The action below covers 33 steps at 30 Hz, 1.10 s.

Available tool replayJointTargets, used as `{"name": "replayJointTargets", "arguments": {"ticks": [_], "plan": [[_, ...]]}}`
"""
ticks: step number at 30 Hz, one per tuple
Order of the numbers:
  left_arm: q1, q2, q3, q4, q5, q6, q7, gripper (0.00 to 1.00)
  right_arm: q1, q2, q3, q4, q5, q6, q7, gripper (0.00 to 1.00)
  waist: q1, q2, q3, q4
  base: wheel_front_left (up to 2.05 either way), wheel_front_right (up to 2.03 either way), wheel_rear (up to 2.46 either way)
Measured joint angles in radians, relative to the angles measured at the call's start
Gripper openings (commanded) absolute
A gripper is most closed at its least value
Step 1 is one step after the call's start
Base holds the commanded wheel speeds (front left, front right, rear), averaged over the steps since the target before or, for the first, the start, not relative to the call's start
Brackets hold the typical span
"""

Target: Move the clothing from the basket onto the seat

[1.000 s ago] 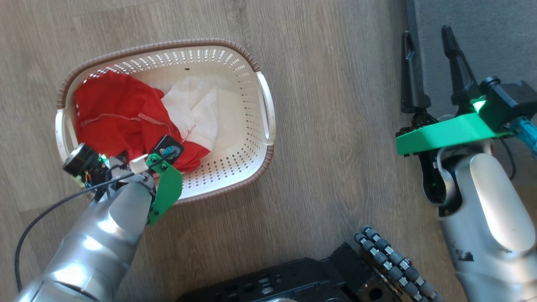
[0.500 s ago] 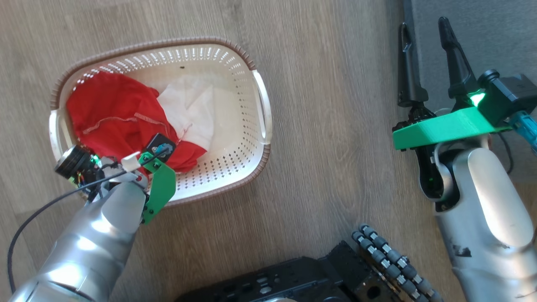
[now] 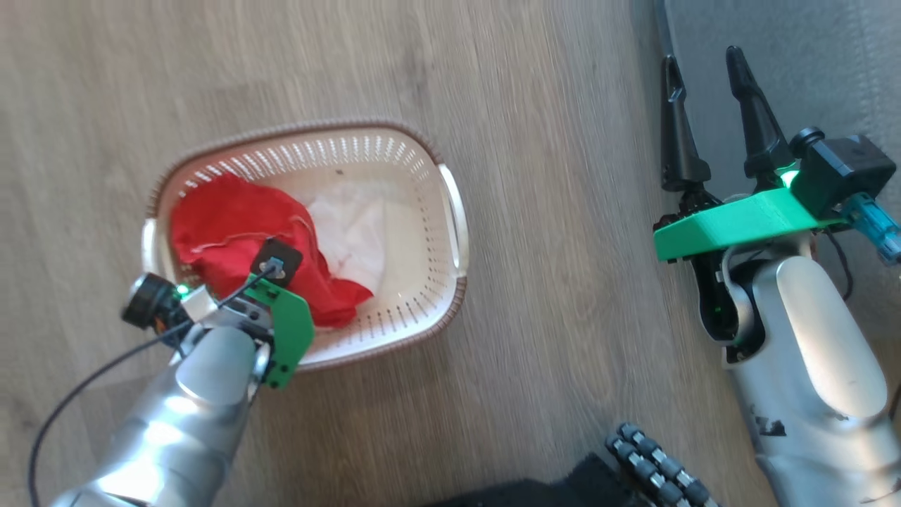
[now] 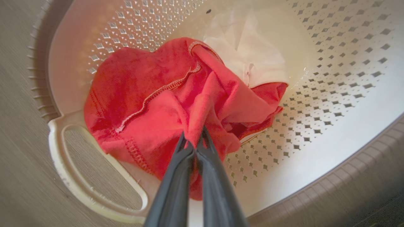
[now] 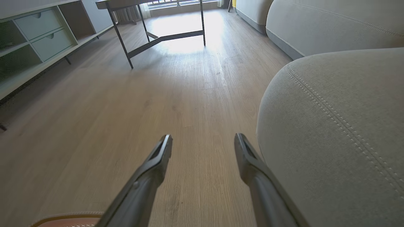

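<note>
Left gripper (image 4: pixel 194 135) closed flat on a pinched-up fold of the clothing (image 4: pixel 148 94), long dark fingers pressed together with red cloth squeezed between the tips. Soft, matte red fabric, crumpled in a heap, with a line of pale stitching along one hem; beside it and partly under it a thin white piece (image 4: pixel 249 56), creased. All of it inside the basket (image 4: pixel 318 148), at the end near one loop handle (image 4: pixel 79 186): smooth cream plastic, walls and bottom pierced with rows of small diamond holes, rounded corners, a ribbed brown rim (image 3: pixel 295 129). Cannot tell how many garments in the heap, nor where the red cloth ends under the fingers; head view somewhat blurred, and the left fingers hidden there behind the wrist. Right gripper (image 5: pixel 203 142) wide open and holding nothing, in the air above the floor (image 5: pixel 142 104), at the edge of the seat (image 5: pixel 334 132). Seat grey, woven upholstery, rounded corner, double row of light stitches, cut off by the picture's edge; well apart from the basket. Floor of pale wood-grain planks, sunlit farther away. Beyond, a dark metal table frame (image 5: pixel 164 37), a low shelf unit (image 5: pixel 41 34) with drawers, and a second grey cushion (image 5: pixel 331 22).
</note>
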Motion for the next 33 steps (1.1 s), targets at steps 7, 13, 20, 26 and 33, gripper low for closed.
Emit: {"name": "replayJointTargets", "arguments": {"ticks": [7,13,20,26,33], "plan": [[0.046,-0.036,0.012,0.0,-0.05,-0.019,-0.116,0.0,0.051,-0.019,0.002,0.03,0.001,0.0,0.0,1.0,0.0,0.0,-0.112,0.04,0.0,0.0,0.0],[0.092,-0.041,0.013,-0.033,-0.111,-0.045,-0.172,0.0,0.106,-0.029,0.003,0.06,0.009,0.0,0.0,1.0,0.0,0.0,-0.217,0.086,0.0,0.0,0.0],[0.179,-0.044,-0.015,-0.185,-0.247,-0.055,-0.193,0.0,0.168,-0.031,0.009,0.093,0.009,0.0,0.0,1.0,-0.0001,0.0001,-0.359,0.141,0.0,0.0,0.0],[0.225,-0.044,-0.013,-0.326,-0.294,-0.024,-0.193,0.0,0.206,-0.029,0.008,0.109,0.007,0.0,0.0,1.0,-0.0001,0.0001,-0.44,0.16,0.0,0.0,0.0],[0.28,-0.043,0.026,-0.502,-0.297,-0.008,-0.194,0.0,0.271,-0.02,-0.007,0.129,0.0,0.0,0.0,1.0,-0.0001,0.0001,-0.538,0.163,0.0,0.0,0.0]]}}
